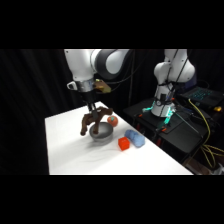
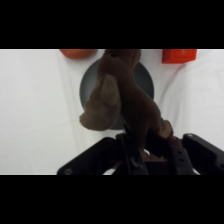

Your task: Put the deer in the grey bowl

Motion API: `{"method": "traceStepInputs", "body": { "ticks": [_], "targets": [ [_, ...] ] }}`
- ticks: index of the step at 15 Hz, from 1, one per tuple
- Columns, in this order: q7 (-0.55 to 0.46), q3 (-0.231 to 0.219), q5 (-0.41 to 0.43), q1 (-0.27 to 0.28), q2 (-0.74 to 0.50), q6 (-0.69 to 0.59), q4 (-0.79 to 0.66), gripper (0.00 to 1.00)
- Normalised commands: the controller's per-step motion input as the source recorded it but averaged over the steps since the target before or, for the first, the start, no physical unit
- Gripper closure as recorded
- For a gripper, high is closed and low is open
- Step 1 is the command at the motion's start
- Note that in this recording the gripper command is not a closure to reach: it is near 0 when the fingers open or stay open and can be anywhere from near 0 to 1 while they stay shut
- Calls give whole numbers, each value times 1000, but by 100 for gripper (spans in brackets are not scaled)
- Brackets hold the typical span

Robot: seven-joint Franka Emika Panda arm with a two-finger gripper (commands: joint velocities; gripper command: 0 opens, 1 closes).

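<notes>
Beside grey bowl (image 1: 101,132): red cube (image 1: 123,144)

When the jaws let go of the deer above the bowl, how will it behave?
The deer looks plush and hangs limp, so it likely flops rather than bounces. It seems about as long as the grey bowl is wide, so legs may drape over the rim.

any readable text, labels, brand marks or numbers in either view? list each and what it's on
None readable in either view.
The deer, the grey bowl, the red cube, the blue cylinder and the white table show no print.
The equipment beside the arm's base: any markings too blurred to read.
</notes>
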Motion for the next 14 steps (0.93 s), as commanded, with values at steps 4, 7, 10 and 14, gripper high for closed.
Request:
{"method": "traceStepInputs", "body": {
  "ticks": [4,7,10,14],
  "targets": [
    [-152,14,80,-41,-245,151,-395,38],
    [-216,45,232,-61,-17,231,-192,38],
    [-208,41,197,-73,16,223,-102,0],
    [-186,18,91,-73,10,359,-89,0]
  ]
}}
